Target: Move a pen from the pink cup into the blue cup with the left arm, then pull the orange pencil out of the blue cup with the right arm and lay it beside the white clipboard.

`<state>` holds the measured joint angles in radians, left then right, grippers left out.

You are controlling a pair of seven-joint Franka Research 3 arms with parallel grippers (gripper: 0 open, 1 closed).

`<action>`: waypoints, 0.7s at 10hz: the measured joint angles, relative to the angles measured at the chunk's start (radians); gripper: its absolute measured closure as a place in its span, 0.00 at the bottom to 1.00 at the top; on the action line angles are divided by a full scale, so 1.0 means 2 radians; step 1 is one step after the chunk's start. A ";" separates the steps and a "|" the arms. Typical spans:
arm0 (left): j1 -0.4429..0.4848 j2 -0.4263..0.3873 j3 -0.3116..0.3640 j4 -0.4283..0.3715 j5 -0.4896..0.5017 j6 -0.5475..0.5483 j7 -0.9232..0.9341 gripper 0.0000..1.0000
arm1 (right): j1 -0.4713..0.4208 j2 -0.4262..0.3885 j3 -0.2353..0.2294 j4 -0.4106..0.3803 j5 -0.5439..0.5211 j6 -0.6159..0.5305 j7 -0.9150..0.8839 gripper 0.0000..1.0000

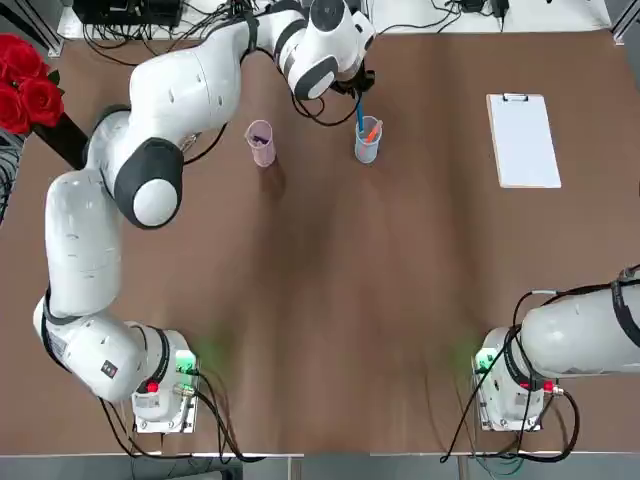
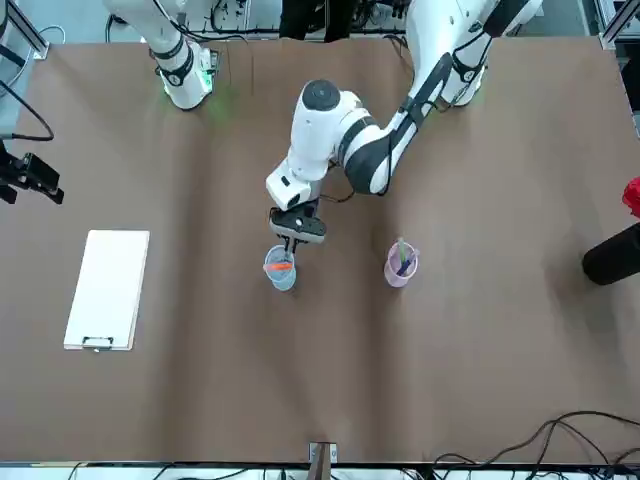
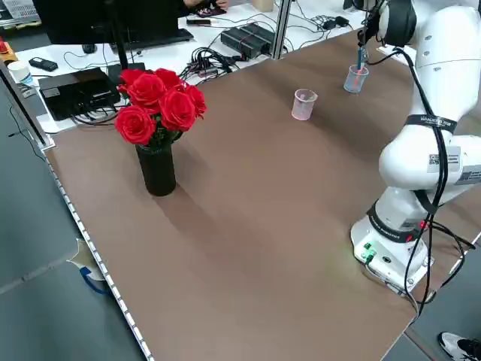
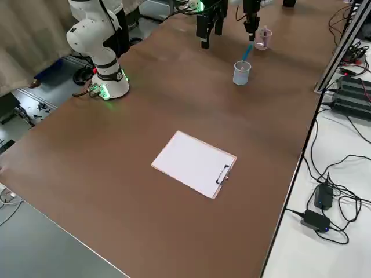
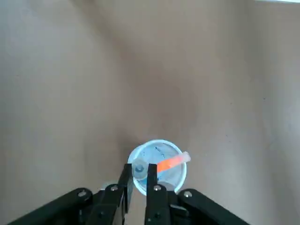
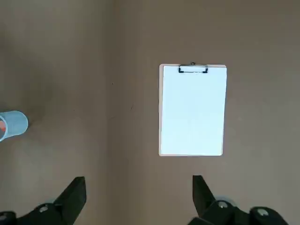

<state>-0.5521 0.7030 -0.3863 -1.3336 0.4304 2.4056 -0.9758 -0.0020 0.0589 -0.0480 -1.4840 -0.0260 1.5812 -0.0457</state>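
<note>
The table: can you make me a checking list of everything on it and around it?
surface: brown table
blue cup: upright, holding the orange pencil
light-blue pen: in the blue cup, gripped by the left hand
pink cup: upright, pens inside
clipboard: flat, clip on one short edge
clutter: nothing seen
right hand: open and empty, on the clipboard's side
cables: tangled on the white desk
surroundings: red roses in a black vase

Top view, upper left: I see red roses (image 1: 28,88) in a black vase (image 1: 62,138) | left side view, top left: monitor (image 3: 113,26), white mug (image 3: 20,73), person's hand (image 3: 214,6) | left side view, bottom right: shoe (image 3: 460,347) | right side view, top left: curtain (image 4: 35,40)
</note>
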 joint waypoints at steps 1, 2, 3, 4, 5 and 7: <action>0.000 0.002 0.001 0.000 0.000 0.004 0.000 0.84 | 0.000 0.000 0.000 0.000 0.000 0.000 0.000 0.00; -0.003 0.006 0.002 0.000 0.000 0.004 0.000 0.84 | 0.000 0.000 0.000 0.000 0.000 0.000 0.000 0.00; -0.006 0.009 0.002 0.000 0.000 0.005 0.000 0.84 | 0.000 0.000 0.000 0.000 0.000 0.000 0.000 0.00; -0.008 0.012 0.002 0.000 0.000 0.006 0.000 0.83 | 0.000 0.000 0.000 0.000 0.000 0.000 0.000 0.00; -0.008 0.013 0.003 0.001 0.000 0.014 0.000 0.71 | 0.000 0.000 0.000 0.000 0.000 0.000 0.000 0.00; -0.008 0.013 0.006 0.002 0.000 0.025 0.000 0.40 | 0.000 0.000 0.000 0.000 0.000 0.001 0.000 0.00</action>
<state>-0.5684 0.7296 -0.3736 -1.3301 0.4304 2.4565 -0.9755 -0.0019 0.0589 -0.0478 -1.4840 -0.0261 1.5828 -0.0457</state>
